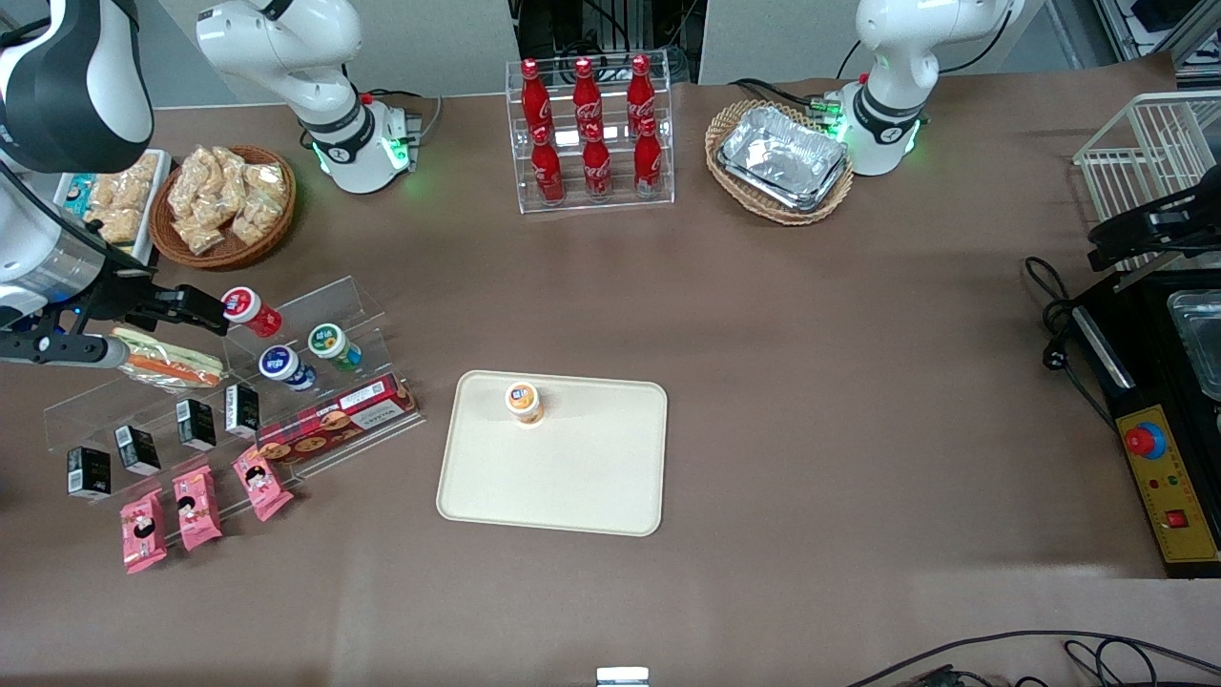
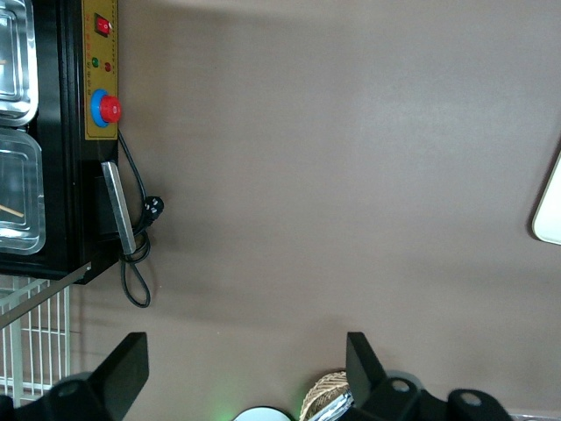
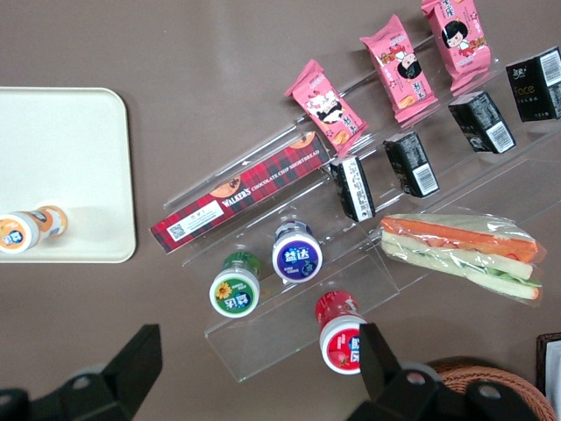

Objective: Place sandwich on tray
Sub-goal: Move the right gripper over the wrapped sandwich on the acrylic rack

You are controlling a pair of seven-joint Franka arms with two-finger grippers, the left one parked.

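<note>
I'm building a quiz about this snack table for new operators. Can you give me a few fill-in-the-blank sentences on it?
1. The sandwich lies on the clear acrylic ____, not on the tray.
2. The end effector hovers above the stand with its fingers ____.
3. The only item on the tray is a small ____-capped bottle.
4. The rack nearest the robot bases holds ____ red cola bottles.

Missing words: stand; open; orange; six

The tartan box reads "WALKER'S CHOCOLATE CHIP SHORTBREAD". A black carton reads, apparently, "face". The red bottles carry Coca-Cola script.
</note>
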